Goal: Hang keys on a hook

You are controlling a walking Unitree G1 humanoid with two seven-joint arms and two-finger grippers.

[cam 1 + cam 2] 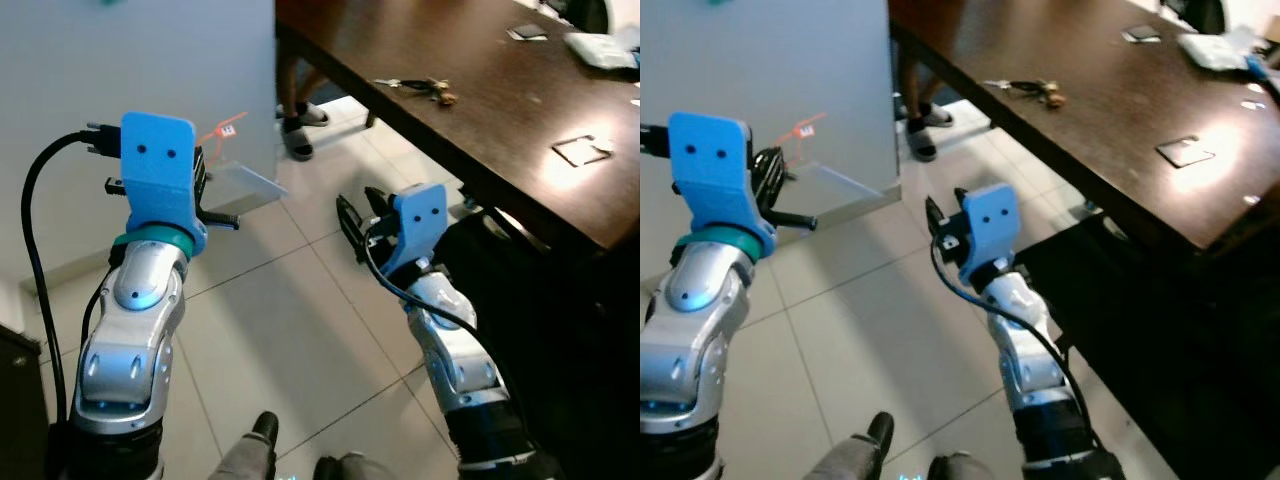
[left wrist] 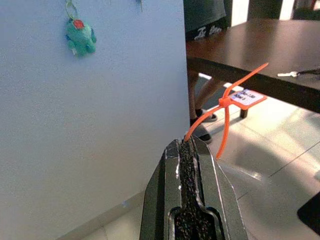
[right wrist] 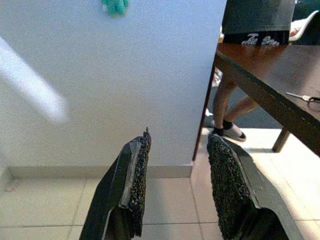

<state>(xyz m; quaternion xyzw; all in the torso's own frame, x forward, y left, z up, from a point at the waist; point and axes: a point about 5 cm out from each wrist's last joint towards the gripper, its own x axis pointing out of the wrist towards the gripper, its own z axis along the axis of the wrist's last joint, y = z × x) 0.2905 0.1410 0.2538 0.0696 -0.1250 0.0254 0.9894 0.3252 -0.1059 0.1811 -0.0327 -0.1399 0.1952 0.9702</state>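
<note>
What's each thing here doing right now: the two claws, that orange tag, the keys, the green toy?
Left gripper: shut on the orange tag, raised before the wall.
Orange tag: pinched by its strap, sticking out past the fingers.
Right gripper: open, holding nothing.
Keys: lying on the dark table, untouched.
Green toy: hanging on the wall.

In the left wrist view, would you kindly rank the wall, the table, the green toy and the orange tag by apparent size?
1. Wall
2. Table
3. Green toy and orange tag: these look alike. The tag, on a tie pinched in the left hand, sits nearer the camera, so I leave them unranked.
</note>
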